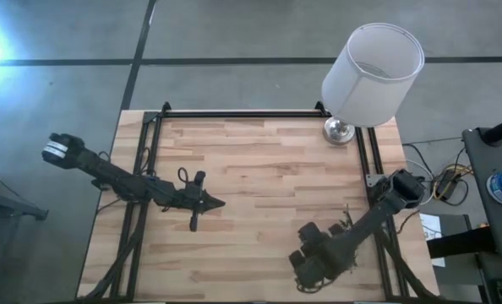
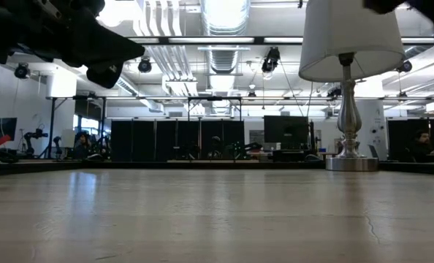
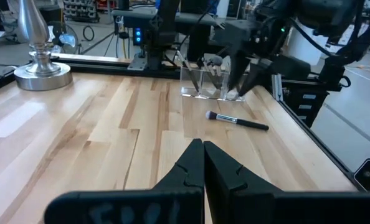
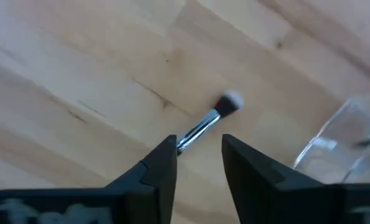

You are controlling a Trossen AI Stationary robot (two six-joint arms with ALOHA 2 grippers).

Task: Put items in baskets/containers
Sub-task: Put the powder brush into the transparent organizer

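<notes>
1. The right end effector [image 4: 199, 155] hung low over the near right part of the table [image 1: 251, 169], its fingers parted a little way and gripping nothing.
2. Directly under that gap lay one brush [image 3: 235, 119], flat on the wood with its pale bristle tip pointing away from the fingers; it looked loose, not held.
3. Just beyond it stood the clear container [image 3: 205, 81], close to the table's right edge, with a few brushes already propped inside.
4. The left end effector [image 3: 202, 168] waited above the left middle of the table, fingers pressed together and empty.
5. A lamp [image 1: 371, 72] stood at the far right corner, out of the way.
6. My guess: the job was nearly finished, with this one brush left to lift and drop into the container.
</notes>
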